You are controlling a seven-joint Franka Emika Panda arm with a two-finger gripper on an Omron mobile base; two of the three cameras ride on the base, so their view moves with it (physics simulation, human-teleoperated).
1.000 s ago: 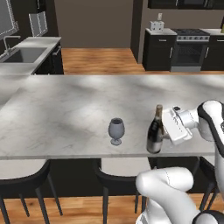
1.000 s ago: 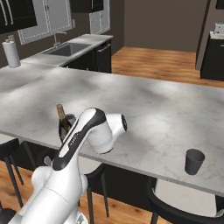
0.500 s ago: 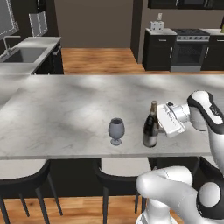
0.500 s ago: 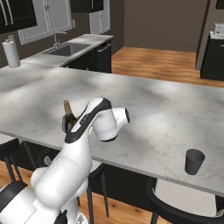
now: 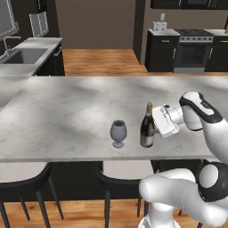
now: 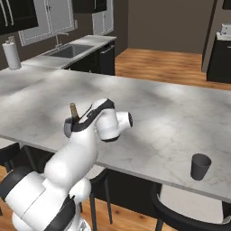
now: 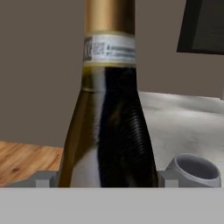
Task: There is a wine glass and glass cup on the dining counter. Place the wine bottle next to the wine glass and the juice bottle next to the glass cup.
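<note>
The wine bottle (image 5: 147,128) stands upright on the table (image 5: 67,116), long axis vertical, neck pointing up. The jaws (image 5: 153,126) are set level against its side; the hand view shows the bottle (image 7: 108,118) centred between them, one tip at each flank, holding it. The forearm reaches in horizontally from the robot's right, elbow bent high. The wine glass (image 5: 118,132) stands upright just beyond the bottle, near but apart from it. The glass cup (image 6: 200,166) stands well apart on the opposite side, behind the jaws, near the table's front edge.
</note>
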